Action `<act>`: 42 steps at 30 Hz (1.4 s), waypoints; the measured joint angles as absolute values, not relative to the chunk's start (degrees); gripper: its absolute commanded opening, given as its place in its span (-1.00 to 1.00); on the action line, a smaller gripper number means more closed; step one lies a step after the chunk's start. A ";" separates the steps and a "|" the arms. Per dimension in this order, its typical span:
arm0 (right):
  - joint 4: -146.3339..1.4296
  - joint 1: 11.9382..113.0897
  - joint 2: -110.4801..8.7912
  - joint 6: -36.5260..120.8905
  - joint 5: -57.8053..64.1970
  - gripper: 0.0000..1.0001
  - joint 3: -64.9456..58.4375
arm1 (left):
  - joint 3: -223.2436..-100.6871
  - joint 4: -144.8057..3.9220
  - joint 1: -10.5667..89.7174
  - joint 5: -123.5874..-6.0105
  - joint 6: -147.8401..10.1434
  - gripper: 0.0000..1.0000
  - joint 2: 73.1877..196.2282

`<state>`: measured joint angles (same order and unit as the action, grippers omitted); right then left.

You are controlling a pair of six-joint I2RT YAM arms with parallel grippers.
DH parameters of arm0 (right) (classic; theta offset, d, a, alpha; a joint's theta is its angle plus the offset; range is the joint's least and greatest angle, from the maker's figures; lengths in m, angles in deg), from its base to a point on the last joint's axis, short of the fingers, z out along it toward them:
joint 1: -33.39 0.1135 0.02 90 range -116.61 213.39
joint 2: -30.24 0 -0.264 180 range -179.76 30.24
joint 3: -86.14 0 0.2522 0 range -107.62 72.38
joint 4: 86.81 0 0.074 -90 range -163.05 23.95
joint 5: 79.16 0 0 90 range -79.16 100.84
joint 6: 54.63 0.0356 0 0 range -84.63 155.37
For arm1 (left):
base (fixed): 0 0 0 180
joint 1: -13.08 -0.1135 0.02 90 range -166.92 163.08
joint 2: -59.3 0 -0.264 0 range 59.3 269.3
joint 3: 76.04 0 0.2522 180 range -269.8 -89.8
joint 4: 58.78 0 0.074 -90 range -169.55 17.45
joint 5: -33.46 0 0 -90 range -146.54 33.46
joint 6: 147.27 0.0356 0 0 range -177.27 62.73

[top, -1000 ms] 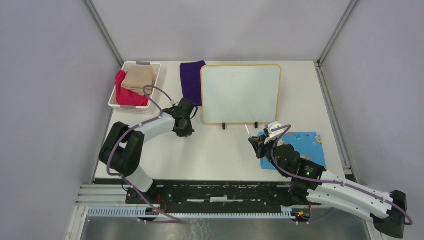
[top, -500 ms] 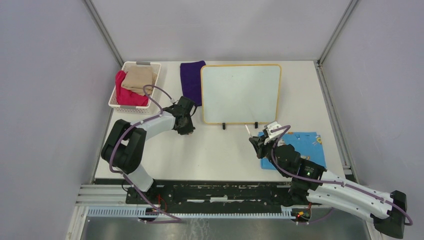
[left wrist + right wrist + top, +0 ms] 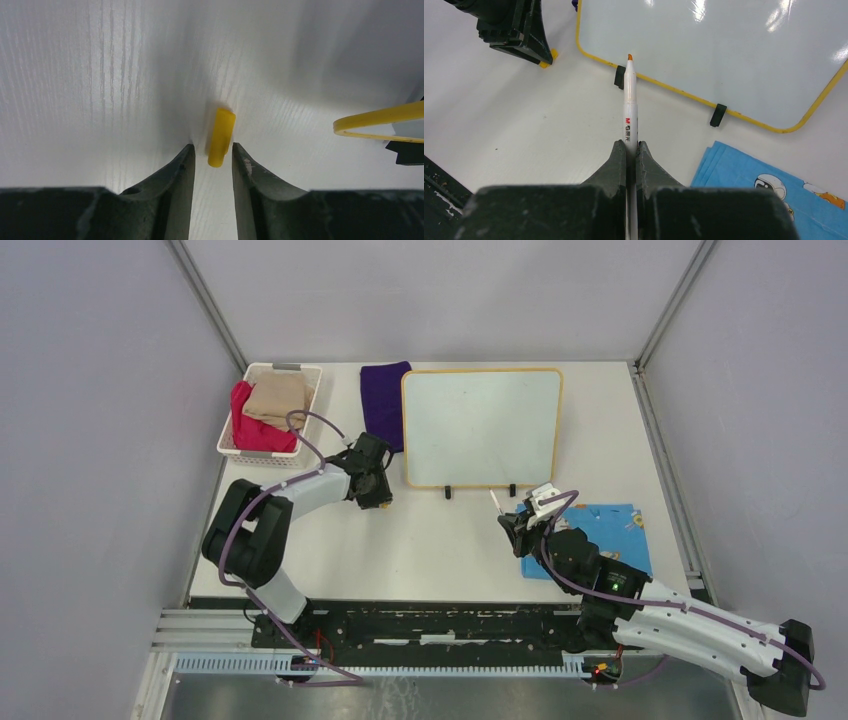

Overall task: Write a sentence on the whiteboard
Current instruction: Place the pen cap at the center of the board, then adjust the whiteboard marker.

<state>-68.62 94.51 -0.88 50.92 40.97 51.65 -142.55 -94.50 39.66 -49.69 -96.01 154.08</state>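
Orange-tipped marker (image 3: 629, 107) pinched in right claw (image 3: 630, 145), near whiteboard (image 3: 724, 45).

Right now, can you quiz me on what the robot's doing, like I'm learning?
1. True or false: the whiteboard has words on it.
2. The marker in the right gripper has a tip that is: A) blue, B) orange, C) green.
3. What colour is the cap at the open left gripper?

Key: 1 false, it is blank; 2 B; 3 yellow.
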 measured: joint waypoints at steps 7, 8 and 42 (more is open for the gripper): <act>-68.62 94.49 -0.88 50.90 41.03 -1.00 51.63 | -141.85 -93.47 39.71 -49.69 -96.01 0.12 153.28; -68.62 94.49 -0.88 50.90 41.05 -1.00 51.63 | -141.52 -93.60 39.71 -49.47 -96.03 0.19 152.86; -90.13 94.49 -16.02 50.35 13.19 -1.00 40.44 | -127.69 -63.60 41.26 -88.53 -96.29 0.86 103.18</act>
